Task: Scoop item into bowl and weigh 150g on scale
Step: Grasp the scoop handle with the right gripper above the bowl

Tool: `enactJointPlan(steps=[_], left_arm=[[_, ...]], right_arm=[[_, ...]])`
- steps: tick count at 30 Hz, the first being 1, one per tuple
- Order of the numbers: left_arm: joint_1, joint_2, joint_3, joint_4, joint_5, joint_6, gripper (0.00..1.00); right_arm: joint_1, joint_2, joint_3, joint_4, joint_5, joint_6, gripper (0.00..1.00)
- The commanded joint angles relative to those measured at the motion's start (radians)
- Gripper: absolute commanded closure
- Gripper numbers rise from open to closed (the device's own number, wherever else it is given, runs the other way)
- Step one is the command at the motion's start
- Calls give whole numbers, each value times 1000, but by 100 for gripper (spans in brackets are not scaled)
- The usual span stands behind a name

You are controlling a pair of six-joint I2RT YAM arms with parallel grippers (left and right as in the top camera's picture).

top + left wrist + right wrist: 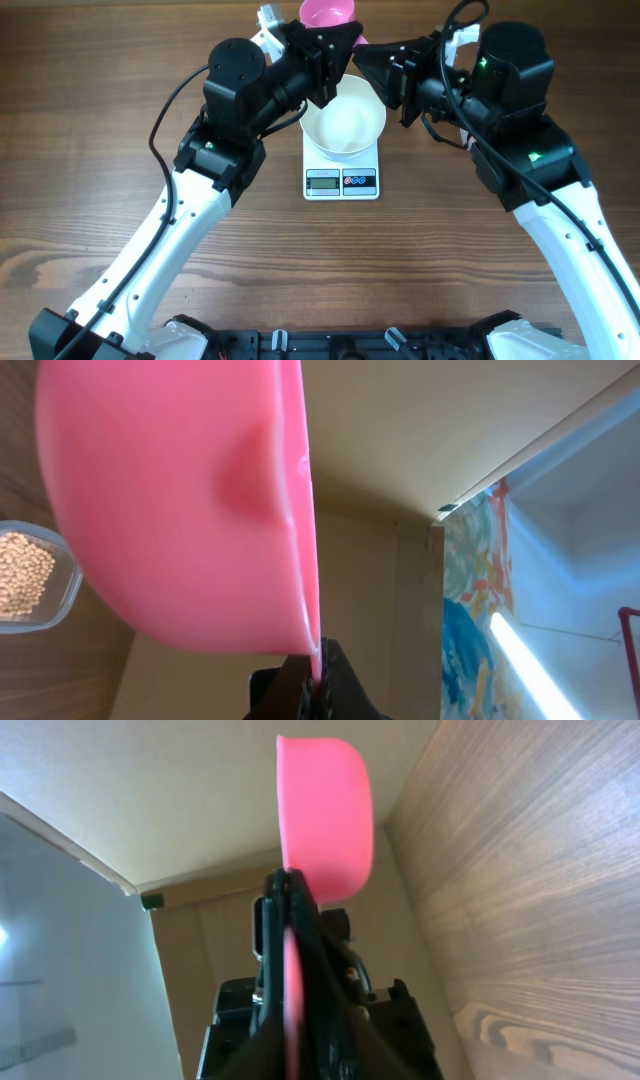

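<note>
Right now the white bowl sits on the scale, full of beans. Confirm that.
Wrong in one respect: the white bowl does sit on the scale, but the overhead view shows it empty, not full.

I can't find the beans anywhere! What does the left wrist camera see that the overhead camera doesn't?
Only the left wrist view shows the clear plastic tub of small tan beans, at its left edge. Only the overhead view shows the round white bowl sitting on the flat white digital scale. Both views show the pink plastic scoop and the brown wooden table.
</note>
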Motion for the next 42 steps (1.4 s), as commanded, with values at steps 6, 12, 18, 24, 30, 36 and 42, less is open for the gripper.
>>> enactJointPlan(steps=[6,12,18,24,30,36,42], left_arm=[[-5,1,0,8,-5,-2,96],[-5,1,0,8,-5,-2,96],[-5,1,0,8,-5,-2,96],[-5,1,0,8,-6,-2,96],[-5,1,0,8,-5,-2,96],[-5,1,0,8,-5,-2,96],[-5,1,0,8,3,-2,58]], right_arm=[[-2,8,19,12,23,-26,76],[-15,8,19,13,18,-26,79],[-15,8,19,15,6,-25,82],[-15,8,19,25,-2,-23,85],[-15,8,19,25,-16,-23,86],[-15,8,19,25,-16,-23,94],[-15,8,19,24,-16,-54,96]])
